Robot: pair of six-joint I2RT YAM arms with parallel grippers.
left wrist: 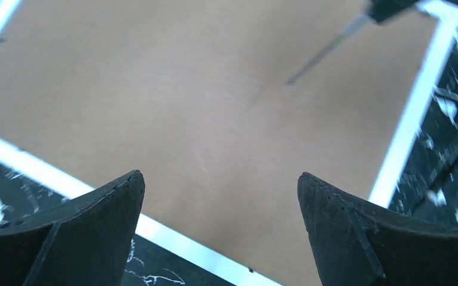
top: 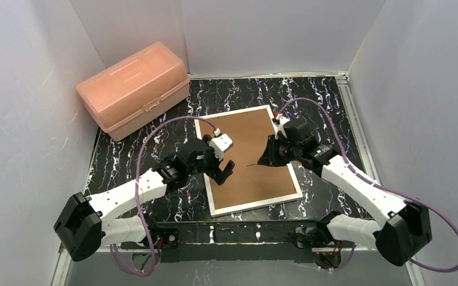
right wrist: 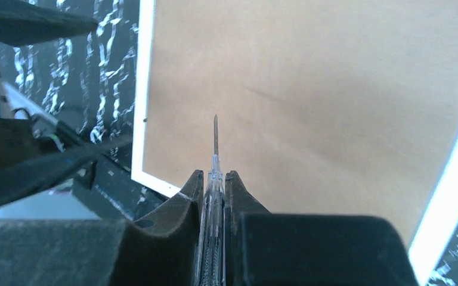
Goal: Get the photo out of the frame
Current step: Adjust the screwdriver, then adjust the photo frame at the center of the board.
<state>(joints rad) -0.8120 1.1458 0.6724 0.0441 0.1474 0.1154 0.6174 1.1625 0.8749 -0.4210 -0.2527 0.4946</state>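
The frame (top: 247,158) lies face down on the black marbled table, its brown fibreboard back up inside a thin white border. It also fills the left wrist view (left wrist: 214,107) and the right wrist view (right wrist: 334,89). The photo is hidden under the backing. My left gripper (top: 223,173) is open and empty, hovering over the frame's left edge (left wrist: 220,179). My right gripper (top: 268,159) is shut on a clear-handled screwdriver (right wrist: 214,179), whose thin metal tip (right wrist: 215,134) points over the middle of the backing board. The tip shows in the left wrist view (left wrist: 322,56).
A pink plastic box (top: 134,89) stands at the back left of the table. White walls close in the left, back and right sides. A metal rail (top: 352,125) runs along the table's right edge.
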